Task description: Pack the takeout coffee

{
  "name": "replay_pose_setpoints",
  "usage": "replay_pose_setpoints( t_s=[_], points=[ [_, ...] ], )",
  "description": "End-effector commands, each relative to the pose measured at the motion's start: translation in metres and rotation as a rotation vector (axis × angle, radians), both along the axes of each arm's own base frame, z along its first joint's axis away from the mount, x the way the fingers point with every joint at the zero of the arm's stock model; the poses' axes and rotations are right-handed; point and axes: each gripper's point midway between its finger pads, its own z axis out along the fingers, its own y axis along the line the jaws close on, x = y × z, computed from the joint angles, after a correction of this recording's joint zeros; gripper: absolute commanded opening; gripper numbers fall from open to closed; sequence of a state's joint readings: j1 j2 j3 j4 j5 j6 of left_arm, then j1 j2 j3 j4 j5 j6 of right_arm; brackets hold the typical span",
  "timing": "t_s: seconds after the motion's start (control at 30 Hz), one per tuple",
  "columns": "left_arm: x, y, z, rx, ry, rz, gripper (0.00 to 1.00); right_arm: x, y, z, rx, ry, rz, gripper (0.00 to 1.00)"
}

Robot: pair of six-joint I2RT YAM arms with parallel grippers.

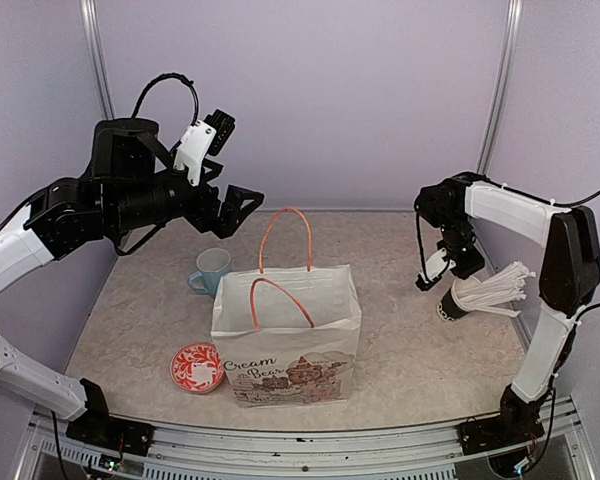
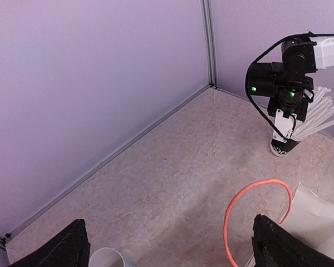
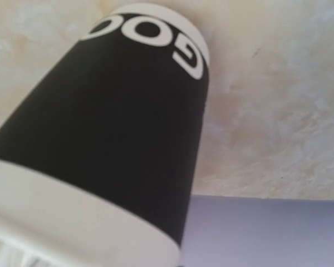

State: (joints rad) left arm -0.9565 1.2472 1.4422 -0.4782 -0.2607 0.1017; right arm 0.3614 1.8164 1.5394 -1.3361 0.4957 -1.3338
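Left gripper is hanging high over the table with its fingers spread wide, grasping nothing. In its wrist view both fingertips are sitting at the lower corners. The light blue mug is showing its rim just below the left one. The orange handle loop of the paper bag is curving up beside the right one. The bag is standing upright below the gripper and off to its right. The red patterned saucer is lying further below, touching the bag's left bottom corner.

Right gripper is pointing down right on top of the straw cup, the black one with white straws fanning away from the wrist. Its camera is filling up with that cup's wall and the white lettering at the base. No fingers are showing there, but it's clamped shut.

Takeout coffee: not showing in any view. The bag's inside is mostly hidden, so I cannot tell where it is.
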Motion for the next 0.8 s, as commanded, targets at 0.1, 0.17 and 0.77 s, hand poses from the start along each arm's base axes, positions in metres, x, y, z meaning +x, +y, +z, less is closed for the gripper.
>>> replay_pose_setpoints(
  t_s=[0.1, 0.17, 0.77],
  points=[
    [0.0, -0.001, 0.004, -0.033, -0.004, -0.011, 0.99, 0.011, -0.003, -0.005, -0.034, 0.092, 0.082, 0.13],
    [-0.001, 0.0, 0.004, -0.033, -0.002, -0.011, 0.99, 0.015, 0.0, -0.007, -0.024, 0.088, 0.074, 0.17],
    [0.001, -0.004, -0.003, -0.017, 0.008, -0.017, 0.99, 0.019, 0.006, -0.004, 0.002, 0.058, 0.043, 0.27]
  ],
)
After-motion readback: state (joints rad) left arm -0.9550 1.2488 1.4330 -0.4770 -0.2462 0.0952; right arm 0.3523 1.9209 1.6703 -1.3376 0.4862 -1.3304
